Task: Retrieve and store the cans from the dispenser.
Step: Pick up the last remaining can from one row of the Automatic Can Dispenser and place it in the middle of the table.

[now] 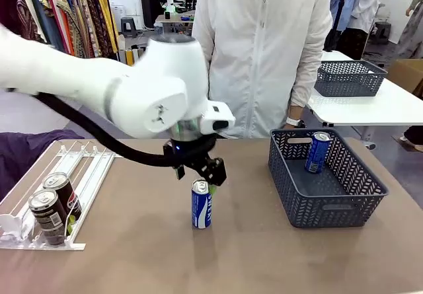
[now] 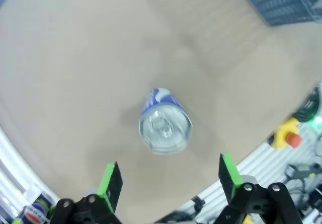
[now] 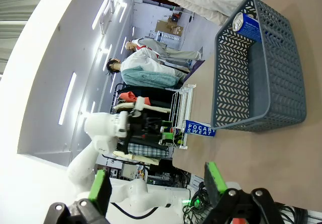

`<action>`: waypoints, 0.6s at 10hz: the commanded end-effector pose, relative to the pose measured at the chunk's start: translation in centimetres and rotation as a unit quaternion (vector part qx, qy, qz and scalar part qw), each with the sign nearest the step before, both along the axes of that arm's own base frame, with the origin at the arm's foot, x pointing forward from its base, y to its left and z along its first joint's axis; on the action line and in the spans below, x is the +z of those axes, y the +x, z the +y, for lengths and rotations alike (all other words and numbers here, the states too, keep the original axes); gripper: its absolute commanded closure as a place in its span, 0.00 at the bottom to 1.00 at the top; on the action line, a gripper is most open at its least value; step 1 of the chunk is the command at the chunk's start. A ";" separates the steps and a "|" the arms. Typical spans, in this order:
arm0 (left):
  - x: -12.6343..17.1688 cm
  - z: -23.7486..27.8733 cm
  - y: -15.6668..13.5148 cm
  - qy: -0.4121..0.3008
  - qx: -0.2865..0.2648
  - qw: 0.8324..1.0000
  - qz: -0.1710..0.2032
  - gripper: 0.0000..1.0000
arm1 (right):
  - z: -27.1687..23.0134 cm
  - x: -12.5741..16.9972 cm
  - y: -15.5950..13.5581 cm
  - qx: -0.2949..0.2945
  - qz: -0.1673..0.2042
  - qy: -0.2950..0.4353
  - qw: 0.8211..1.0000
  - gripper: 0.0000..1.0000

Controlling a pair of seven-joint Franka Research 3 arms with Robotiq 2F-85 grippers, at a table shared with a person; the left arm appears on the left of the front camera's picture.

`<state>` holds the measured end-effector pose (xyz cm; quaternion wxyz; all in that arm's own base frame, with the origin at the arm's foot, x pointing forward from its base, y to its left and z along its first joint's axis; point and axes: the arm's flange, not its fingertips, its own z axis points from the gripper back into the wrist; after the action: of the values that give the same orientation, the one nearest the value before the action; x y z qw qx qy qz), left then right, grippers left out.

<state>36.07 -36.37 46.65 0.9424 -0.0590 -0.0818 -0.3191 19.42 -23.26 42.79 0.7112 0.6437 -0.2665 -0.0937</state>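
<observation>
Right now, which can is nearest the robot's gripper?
The blue can standing on the table, just below the left gripper. Another blue can leans in the basket; two dark cans sit in the dispenser.

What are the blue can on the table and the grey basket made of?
The blue can on the table looks like thin metal: shiny silver top, glossy printed side. The grey basket looks like matte moulded plastic, judging by its even lattice walls.

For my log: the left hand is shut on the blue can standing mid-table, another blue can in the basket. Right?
No: the left wrist view shows the left hand open above the blue can standing mid-table. Another blue can is in the basket.
</observation>
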 end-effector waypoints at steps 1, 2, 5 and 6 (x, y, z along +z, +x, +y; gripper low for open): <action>4.5 9.7 -3.9 -0.068 -0.042 0.997 0.022 0.00 | 0.2 0.4 0.2 -0.004 -0.017 0.004 1.000 0.00; 6.7 14.5 -4.6 -0.123 -0.053 0.991 0.029 0.00 | 0.2 0.4 0.2 -0.004 -0.017 0.004 1.000 0.00; 8.5 31.5 -5.7 -0.333 0.029 0.943 0.011 0.00 | 0.2 0.4 0.2 -0.004 -0.017 0.004 1.000 0.00; 7.4 36.0 -5.8 -0.382 0.062 0.922 0.017 0.00 | 0.2 0.4 0.2 -0.004 -0.017 0.004 1.000 0.00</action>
<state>29.10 -3.45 55.73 0.8742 -0.3759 -0.1716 -0.2549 19.40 -23.27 42.80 0.7110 0.6438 -0.2667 -0.0938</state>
